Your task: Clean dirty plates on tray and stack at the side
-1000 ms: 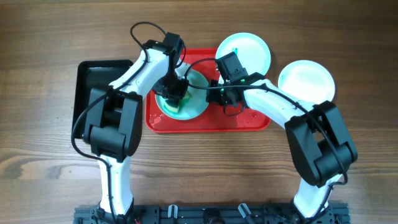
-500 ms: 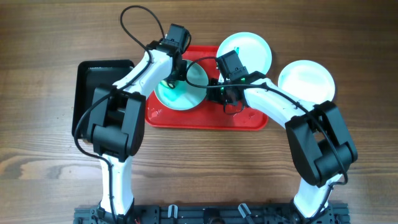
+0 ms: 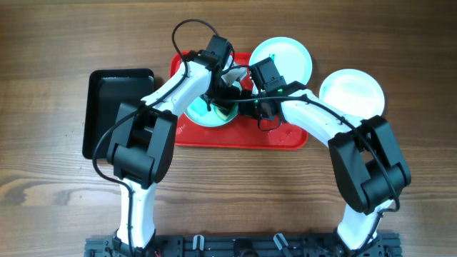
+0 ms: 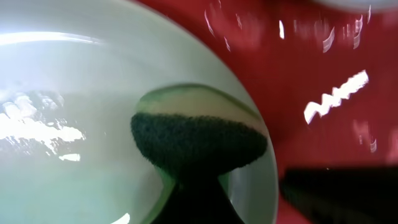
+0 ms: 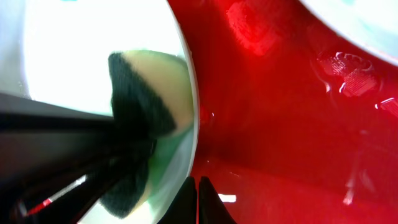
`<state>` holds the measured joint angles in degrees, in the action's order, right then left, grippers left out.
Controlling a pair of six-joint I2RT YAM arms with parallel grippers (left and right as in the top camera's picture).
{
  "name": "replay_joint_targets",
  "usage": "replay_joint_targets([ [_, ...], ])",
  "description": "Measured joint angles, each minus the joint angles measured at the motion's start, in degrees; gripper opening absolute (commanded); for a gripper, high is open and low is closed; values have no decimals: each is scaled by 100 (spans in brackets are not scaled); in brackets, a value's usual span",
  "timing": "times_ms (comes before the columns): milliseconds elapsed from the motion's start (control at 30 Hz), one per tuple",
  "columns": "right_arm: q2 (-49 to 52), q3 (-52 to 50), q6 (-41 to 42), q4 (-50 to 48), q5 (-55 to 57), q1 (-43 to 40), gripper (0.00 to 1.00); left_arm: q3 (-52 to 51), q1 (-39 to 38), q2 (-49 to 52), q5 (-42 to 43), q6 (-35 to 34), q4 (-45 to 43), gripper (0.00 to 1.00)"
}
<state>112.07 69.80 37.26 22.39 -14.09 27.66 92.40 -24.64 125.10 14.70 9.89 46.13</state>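
The wooden table (image 3: 57,43) carries two trays. The red tray (image 3: 285,139) lies in the middle and a narrower black tray (image 3: 107,107) lies just beside it on the left.

There are three plates. A pale aqua plate (image 3: 196,113) lies in the red tray's left half, under both arms. A second plate (image 3: 289,57) overlaps the tray's far edge. A third plate (image 3: 351,91) sits on the bare table to the right, apart from the tray.

There is one sponge (image 4: 199,146), dark on one face and pale yellow-green on the other. It is pressed against the aqua plate near its rim. The left gripper (image 4: 194,186) is clenched on the sponge, which spreads out past its tips.

The right gripper (image 5: 198,199) has its fingers drawn together with no gap, and their tips sit right at the rim of the same plate. I cannot tell whether they pinch that rim.

Only the overhead view shows all three plates and the black tray. The wrist views show the sponge's contact, and the right wrist view also catches the left arm's dark fingers.
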Motion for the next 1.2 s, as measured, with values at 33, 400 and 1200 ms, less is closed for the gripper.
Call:
replay_joint_targets([
  [33, 0, 0, 0, -7, -2, 0, 4, -11, 2, 2, -46, -101, -186, 4],
  [400, 0, 0, -2, -20, -2, 0, 4, -20, 55, 48, -1685, -2435, -1121, 4],
  [1200, 284, 0, -87, -1443, 37, 0, 40, 92, 345, 46, -769, -3836, -127, 4],
])
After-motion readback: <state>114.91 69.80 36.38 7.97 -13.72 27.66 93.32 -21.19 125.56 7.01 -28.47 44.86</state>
